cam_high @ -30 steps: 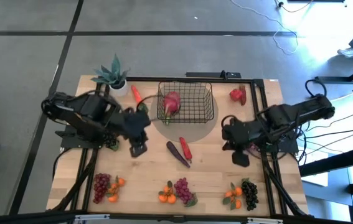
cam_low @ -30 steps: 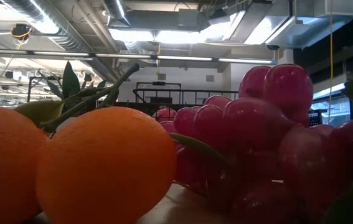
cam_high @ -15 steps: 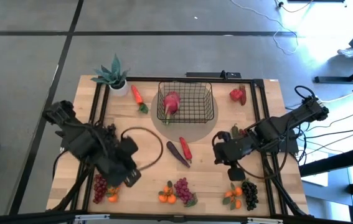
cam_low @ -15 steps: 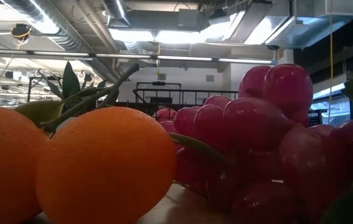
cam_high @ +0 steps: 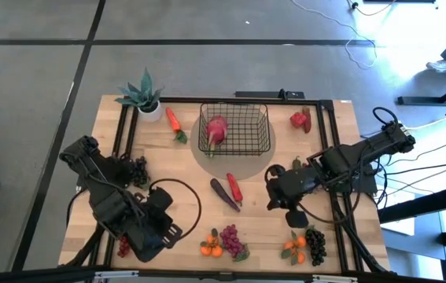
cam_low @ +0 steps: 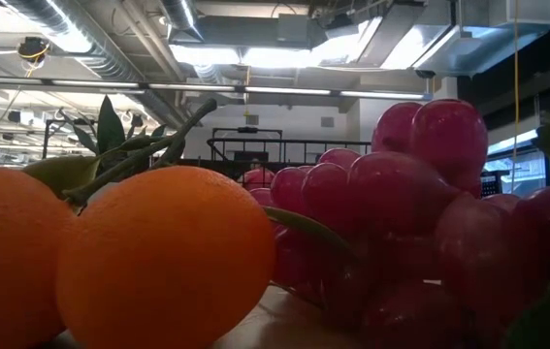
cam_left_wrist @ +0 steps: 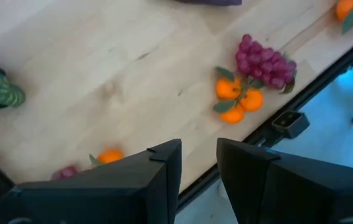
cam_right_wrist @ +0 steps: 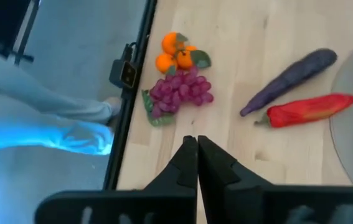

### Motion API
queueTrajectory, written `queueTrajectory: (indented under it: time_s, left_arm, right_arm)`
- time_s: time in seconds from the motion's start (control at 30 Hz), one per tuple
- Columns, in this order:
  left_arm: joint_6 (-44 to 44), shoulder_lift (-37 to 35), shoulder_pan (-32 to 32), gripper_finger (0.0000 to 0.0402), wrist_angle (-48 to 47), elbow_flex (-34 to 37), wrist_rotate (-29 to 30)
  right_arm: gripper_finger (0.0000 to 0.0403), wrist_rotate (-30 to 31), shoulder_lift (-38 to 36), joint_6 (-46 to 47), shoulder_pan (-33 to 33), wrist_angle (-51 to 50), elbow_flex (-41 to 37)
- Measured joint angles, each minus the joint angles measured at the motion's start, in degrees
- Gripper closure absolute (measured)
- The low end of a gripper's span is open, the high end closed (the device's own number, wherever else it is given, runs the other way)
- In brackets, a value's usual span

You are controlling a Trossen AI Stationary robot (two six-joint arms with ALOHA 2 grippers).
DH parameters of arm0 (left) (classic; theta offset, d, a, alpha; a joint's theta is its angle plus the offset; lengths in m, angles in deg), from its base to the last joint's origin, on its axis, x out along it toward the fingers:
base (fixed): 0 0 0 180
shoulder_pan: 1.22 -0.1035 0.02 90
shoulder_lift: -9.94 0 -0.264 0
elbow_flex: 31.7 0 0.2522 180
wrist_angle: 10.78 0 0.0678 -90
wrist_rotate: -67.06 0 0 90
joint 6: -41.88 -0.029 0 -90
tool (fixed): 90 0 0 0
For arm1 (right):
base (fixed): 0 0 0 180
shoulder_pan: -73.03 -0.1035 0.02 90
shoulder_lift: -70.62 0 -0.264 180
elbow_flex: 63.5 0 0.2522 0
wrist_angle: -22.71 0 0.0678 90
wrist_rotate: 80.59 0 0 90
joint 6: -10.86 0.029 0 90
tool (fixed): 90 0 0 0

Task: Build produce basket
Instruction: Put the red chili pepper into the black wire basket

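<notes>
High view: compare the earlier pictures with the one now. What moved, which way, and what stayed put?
The left hand swung from near the basket down to the table's near edge, by the red grapes, fingers open, holding nothing. The right hand drew inward toward the table's middle, shut and empty. The radish in the basket, eggplant, long pepper, carrot and plant stayed put.

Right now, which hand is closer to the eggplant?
Right. The right hand sits just to the right of the eggplant, past the long red pepper. The left hand hangs farther off, down by the table's front-left edge.
</notes>
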Motion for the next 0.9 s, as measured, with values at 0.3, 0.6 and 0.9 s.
queueTrajectory:
  time_s: [0.3,0.6,0.9]
  left_arm:
    - [-0.37,0.03,-0.15,0.0312,-0.22,0.0,3.99]
    - [-2.68,0.03,-0.13,0.0312,-0.33,0.0,3.97]
    - [-3.42,0.03,-0.13,0.0312,-0.69,0.0,4.77]
  right_arm:
    - [0.0351,0.23,1.88,1.35,1.7,0.02,0.0]
    - [0.0259,5.28,6.93,12.34,3.74,0.9,0.0]
    - [0.0243,7.62,16.26,36.41,9.38,1.65,0.0]
